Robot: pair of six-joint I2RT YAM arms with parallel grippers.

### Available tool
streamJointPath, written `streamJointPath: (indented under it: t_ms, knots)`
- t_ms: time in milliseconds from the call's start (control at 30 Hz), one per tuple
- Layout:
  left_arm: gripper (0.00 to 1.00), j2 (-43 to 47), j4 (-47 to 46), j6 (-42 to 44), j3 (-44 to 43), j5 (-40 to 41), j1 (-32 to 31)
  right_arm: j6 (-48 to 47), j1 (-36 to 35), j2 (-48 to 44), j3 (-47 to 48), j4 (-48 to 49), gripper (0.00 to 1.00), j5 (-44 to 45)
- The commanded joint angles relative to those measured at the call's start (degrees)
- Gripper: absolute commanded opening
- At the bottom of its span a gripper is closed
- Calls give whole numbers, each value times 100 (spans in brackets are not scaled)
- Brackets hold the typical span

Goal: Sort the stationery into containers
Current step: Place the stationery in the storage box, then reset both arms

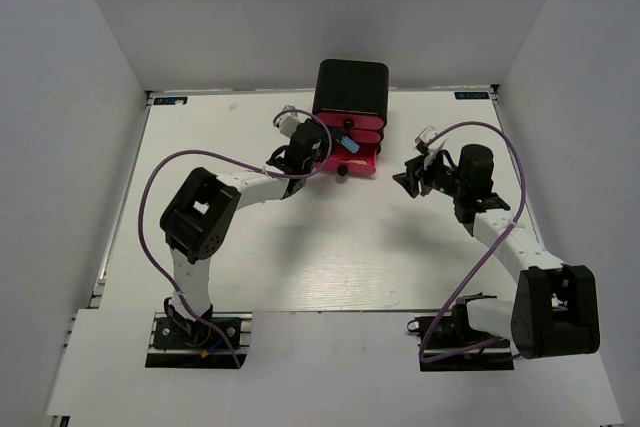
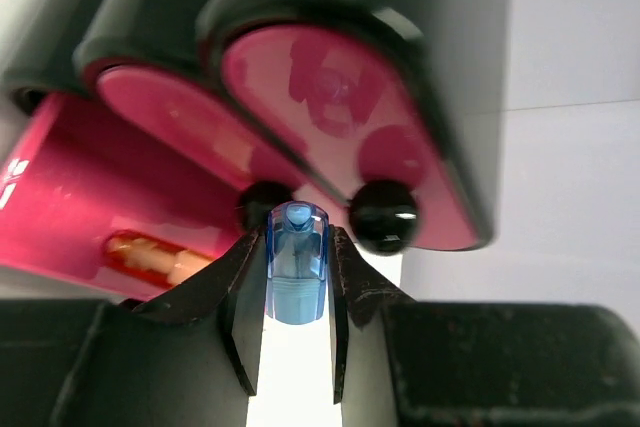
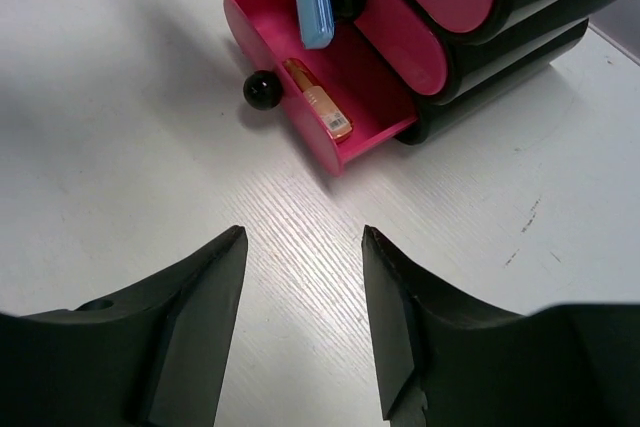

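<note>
The white table (image 1: 330,247) bears a black cabinet (image 1: 351,87) near its far edge.

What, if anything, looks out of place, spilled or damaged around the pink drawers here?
Nothing stands out. Only the bottom drawer is open, with an orange pen lying inside; the left gripper holds a blue highlighter in its jaws above it.

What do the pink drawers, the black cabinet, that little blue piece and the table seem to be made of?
The pink drawers look like glossy moulded plastic: their fronts carry soft reflections. The black cabinet seems the same, shiny with rounded edges. The blue piece is likely translucent plastic, since light glows through it. The table shows faint grain under white, perhaps laminate.
</note>
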State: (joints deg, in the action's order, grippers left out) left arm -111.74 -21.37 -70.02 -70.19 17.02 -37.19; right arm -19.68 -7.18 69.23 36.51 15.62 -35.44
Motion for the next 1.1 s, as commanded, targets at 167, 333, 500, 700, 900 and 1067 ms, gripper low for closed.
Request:
streamJointPath:
  t_ms: [167,333,500,700,900,1067]
  knots:
    - [7,83,-70,-29,155,-40,28,61,24,-68,23,293,58,-253]
    - [20,-76,193,-29,-20,-40,28,-88,24,-103,40,258,90,-244]
    - [41,-76,194,-29,32,-93,28,-71,33,-147,49,223,90,-279]
    - [51,-23,194,-29,32,-93,28,-1,41,-120,49,249,90,-367]
    - [51,196,142,-29,84,-93,28,8,59,-120,58,232,90,-367]
    - [51,600,202,611,138,-93,28,17,41,-120,14,222,90,-350]
